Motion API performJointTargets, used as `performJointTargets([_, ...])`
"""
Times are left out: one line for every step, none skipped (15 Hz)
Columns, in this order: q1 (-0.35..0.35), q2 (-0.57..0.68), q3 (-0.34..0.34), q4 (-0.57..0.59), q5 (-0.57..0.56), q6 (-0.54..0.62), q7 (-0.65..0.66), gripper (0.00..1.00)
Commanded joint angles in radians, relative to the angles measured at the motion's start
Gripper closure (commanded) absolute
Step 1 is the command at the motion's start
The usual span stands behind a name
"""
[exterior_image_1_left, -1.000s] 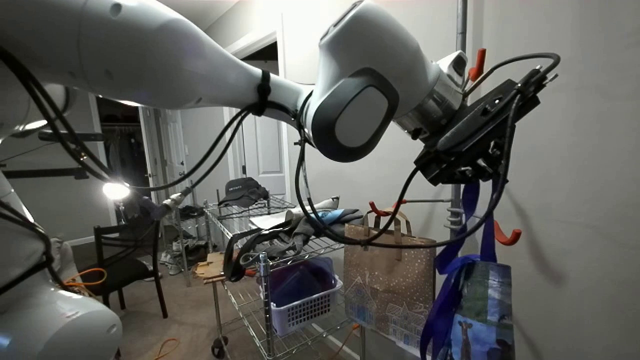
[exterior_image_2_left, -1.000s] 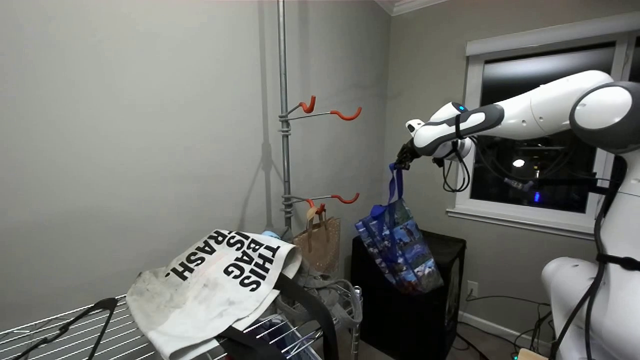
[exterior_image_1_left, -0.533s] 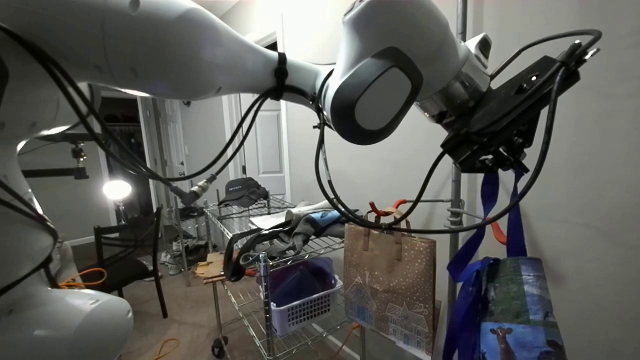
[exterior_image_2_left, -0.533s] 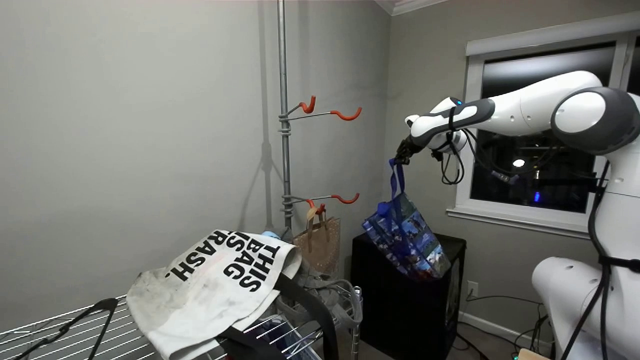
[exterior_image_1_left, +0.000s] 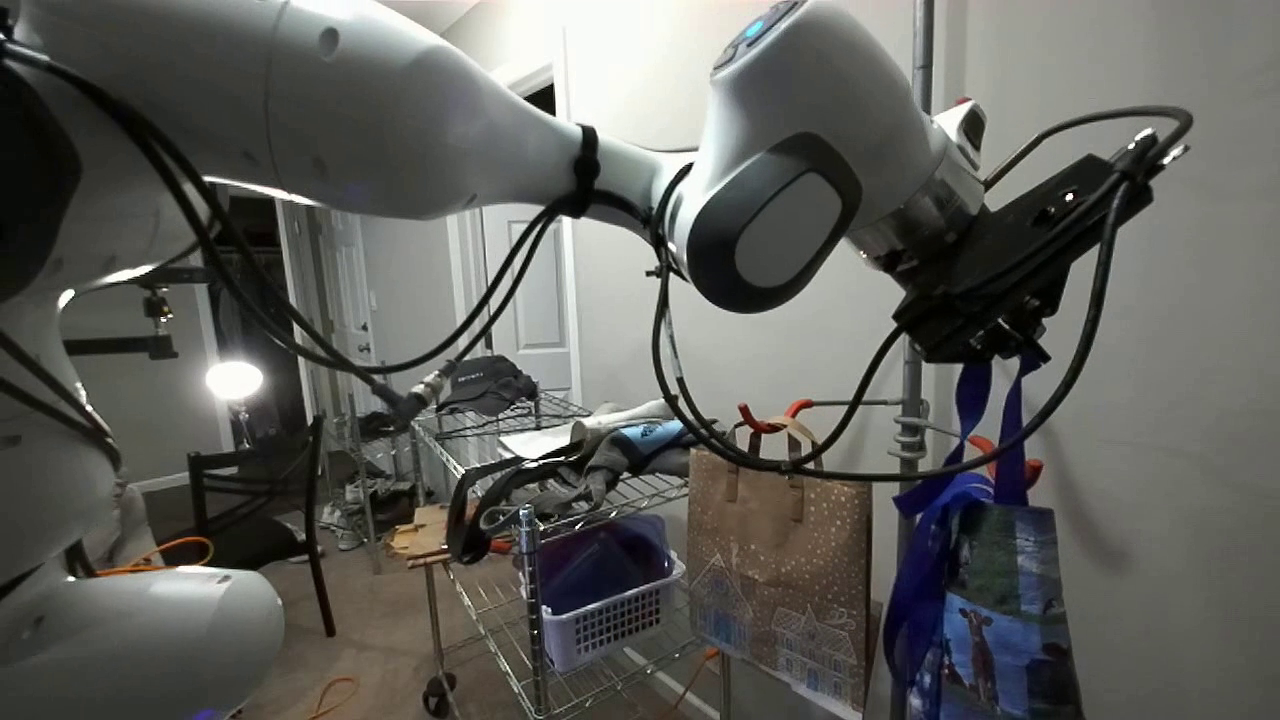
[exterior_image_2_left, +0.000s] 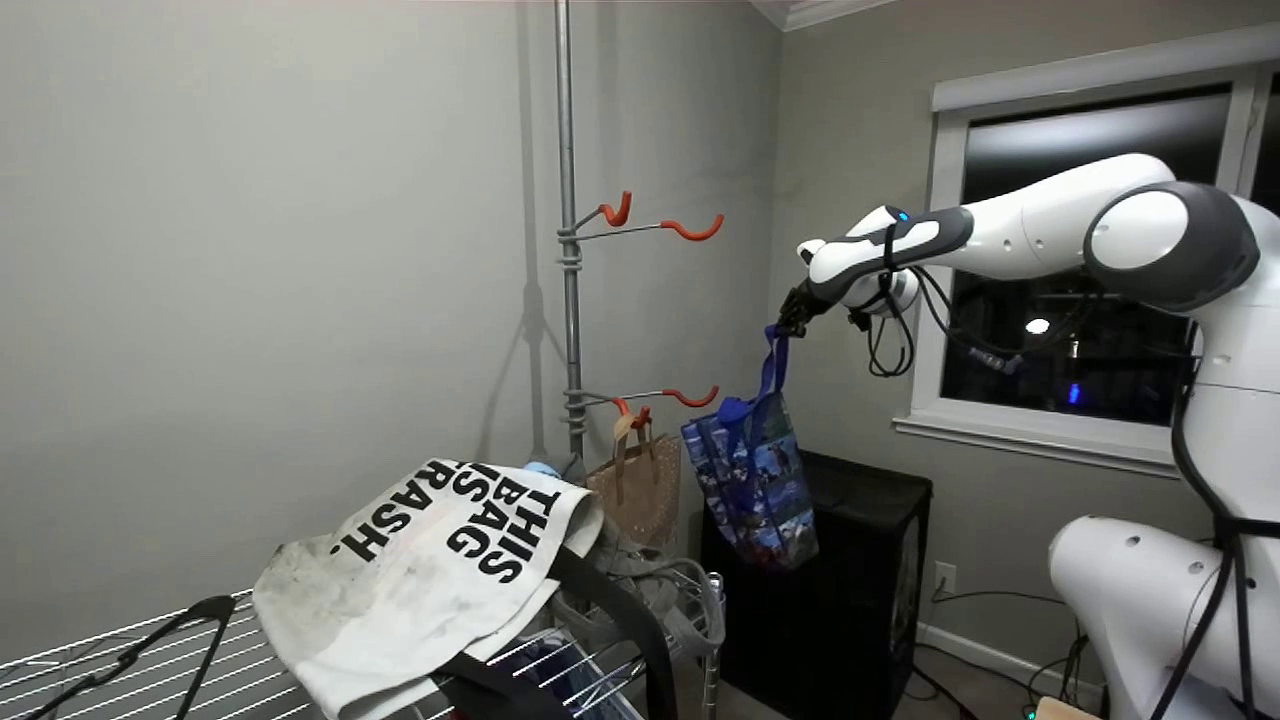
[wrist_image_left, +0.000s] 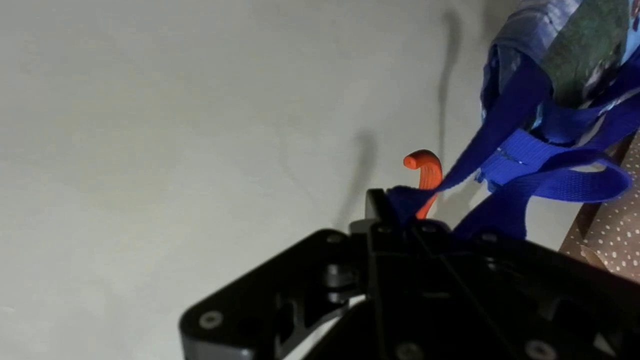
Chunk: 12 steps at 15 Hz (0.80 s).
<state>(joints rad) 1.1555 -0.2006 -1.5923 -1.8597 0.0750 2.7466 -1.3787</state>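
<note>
Gray wall is filling the wrist view; at bottom center the claw is pinching a blue strap passing in front of an orange hook. In an exterior view, the bag is hanging lower right; swaying could be snagging its strap on that hook.

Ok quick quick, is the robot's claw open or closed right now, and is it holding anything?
Claw: closed, holding a blue strap of the picture-covered bag.
</note>
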Motion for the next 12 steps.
performJointTargets([0.172, -0.052, -0.143, 0.019, -0.036, 0.014, -0.006, 1.00])
performJointTargets([0.219, -0.062, -0.183, 0.030, -0.052, -0.001, 0.004, 1.00])
performJointTargets([0.263, -0.067, -0.226, 0.045, -0.070, -0.026, 0.017, 1.00])
performJointTargets([0.306, -0.081, -0.264, 0.061, -0.089, -0.038, 0.029, 1.00])
performJointTargets([0.347, -0.094, -0.302, 0.084, -0.110, -0.056, 0.046, 1.00])
performJointTargets([0.389, -0.101, -0.343, 0.107, -0.137, -0.077, 0.064, 1.00])
performJointTargets([0.431, -0.108, -0.385, 0.139, -0.167, -0.109, 0.089, 1.00])
performJointTargets([0.470, -0.115, -0.425, 0.169, -0.200, -0.138, 0.118, 1.00])
performJointTargets([0.511, -0.114, -0.469, 0.201, -0.241, -0.174, 0.159, 1.00])
performJointTargets([0.546, -0.127, -0.499, 0.230, -0.278, -0.198, 0.188, 1.00])
performJointTargets([0.580, -0.136, -0.528, 0.257, -0.317, -0.220, 0.216, 1.00])
performJointTargets([0.610, -0.146, -0.552, 0.283, -0.354, -0.238, 0.239, 1.00])
